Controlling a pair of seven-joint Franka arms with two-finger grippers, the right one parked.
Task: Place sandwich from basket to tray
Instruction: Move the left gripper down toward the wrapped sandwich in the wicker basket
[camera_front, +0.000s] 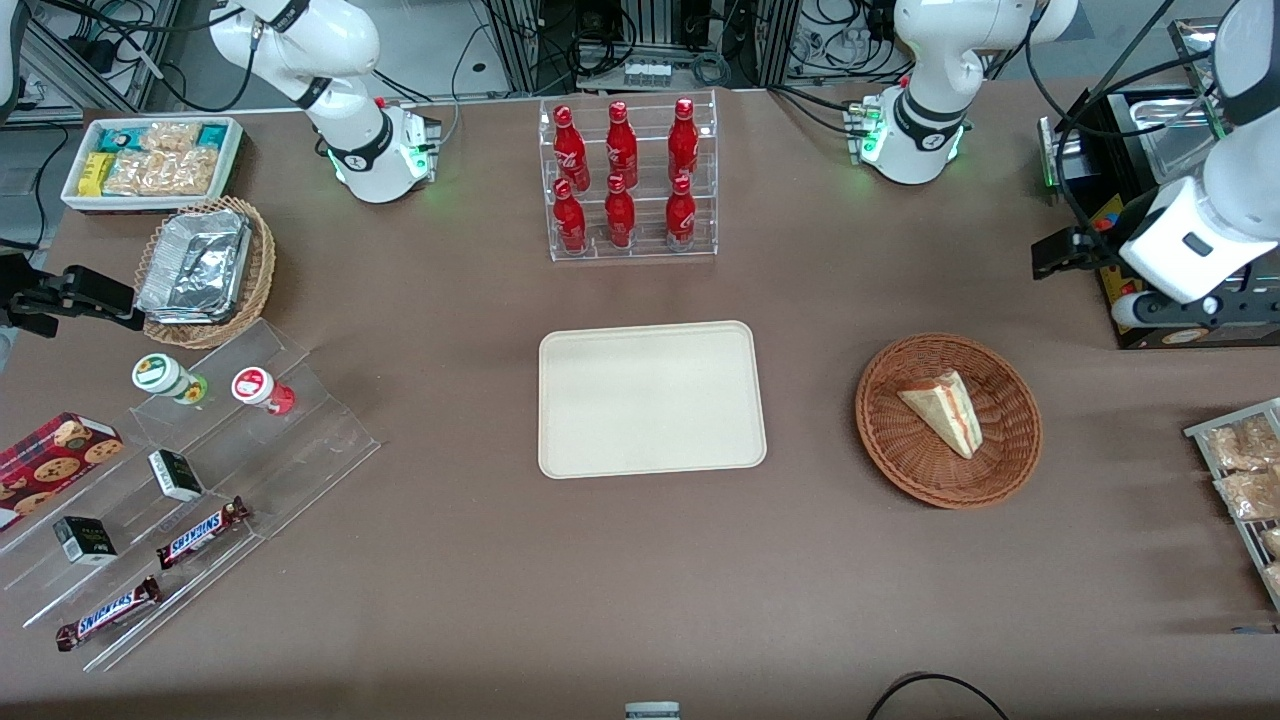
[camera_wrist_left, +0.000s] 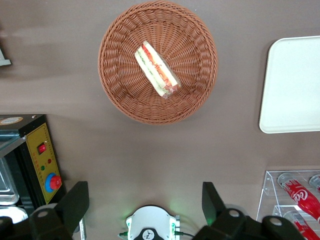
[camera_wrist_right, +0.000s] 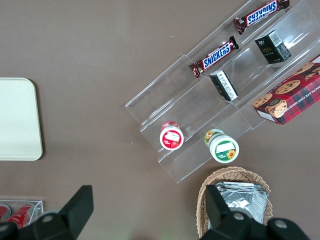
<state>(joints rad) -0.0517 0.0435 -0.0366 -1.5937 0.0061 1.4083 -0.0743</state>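
Observation:
The sandwich (camera_front: 945, 408) (camera_wrist_left: 156, 70), a pale bread wedge with red and green filling at its edge, lies in the round reddish-brown wicker basket (camera_front: 900, 455) (camera_wrist_left: 120, 95). The cream tray (camera_front: 650, 400) (camera_wrist_left: 292, 85) (camera_wrist_right: 17, 120) lies flat beside the basket, toward the parked arm's end, with nothing on it. My left gripper (camera_front: 1050, 255) (camera_wrist_left: 145, 205) hangs high over the table, farther from the front camera than the basket and toward the working arm's end. Its fingers (camera_wrist_left: 75, 202) stand wide open and hold nothing.
A clear rack of red bottles (camera_front: 630, 180) (camera_wrist_left: 295, 192) stands farther from the front camera than the tray. A black machine with a yellow panel (camera_front: 1150, 200) (camera_wrist_left: 42, 160) sits under my arm. Bagged snacks (camera_front: 1245, 470) lie near the basket. An acrylic snack shelf (camera_front: 180, 480) stands at the parked arm's end.

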